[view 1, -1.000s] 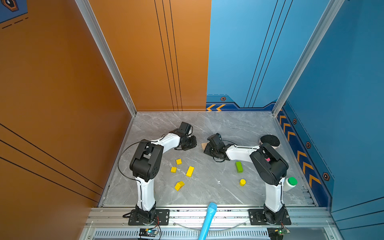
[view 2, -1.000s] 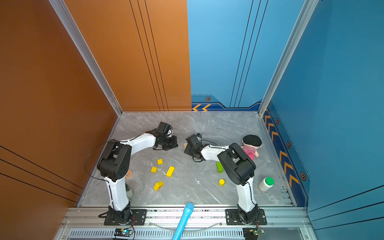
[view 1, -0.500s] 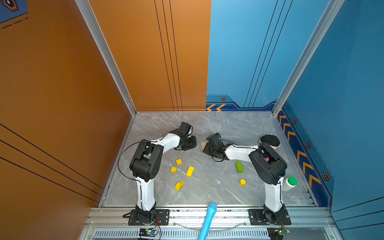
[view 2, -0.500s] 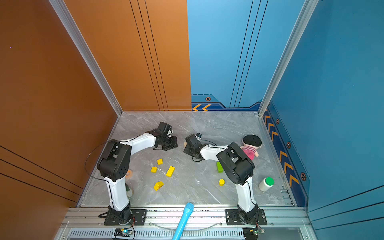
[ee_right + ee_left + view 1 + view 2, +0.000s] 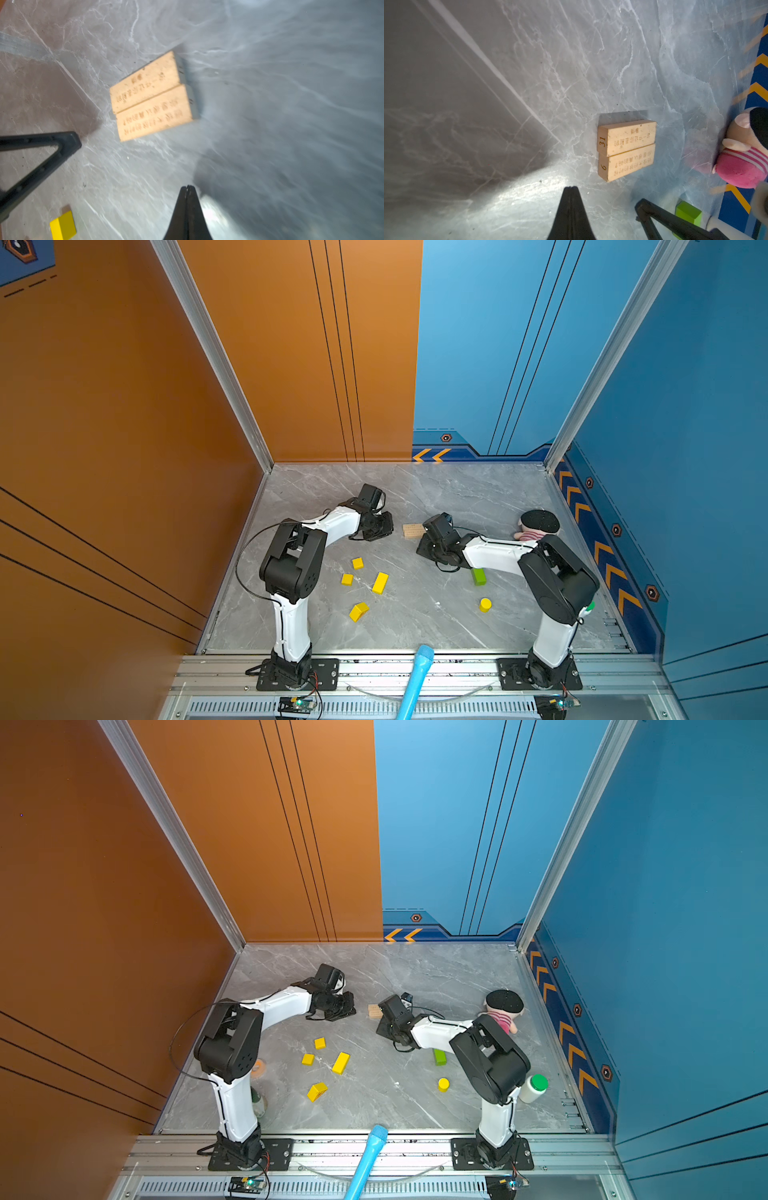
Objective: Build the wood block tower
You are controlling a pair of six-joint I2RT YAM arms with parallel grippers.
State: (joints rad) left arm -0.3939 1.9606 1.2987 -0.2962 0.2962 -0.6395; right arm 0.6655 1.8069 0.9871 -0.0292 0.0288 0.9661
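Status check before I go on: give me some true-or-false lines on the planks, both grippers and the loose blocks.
The two tan planks lie flat side by side, touching. True.
The left gripper holds a plank. False: it is shut, empty and clear of the planks.
The right gripper is shut with nothing in it. True.
The green bar is stacked on the planks. False: it sits on the table, apart from them.
The yellow cylinder stands on the table, away from the planks. True.

White arms (image 5: 291,626), black joints (image 5: 293,568), black cables (image 5: 240,556).
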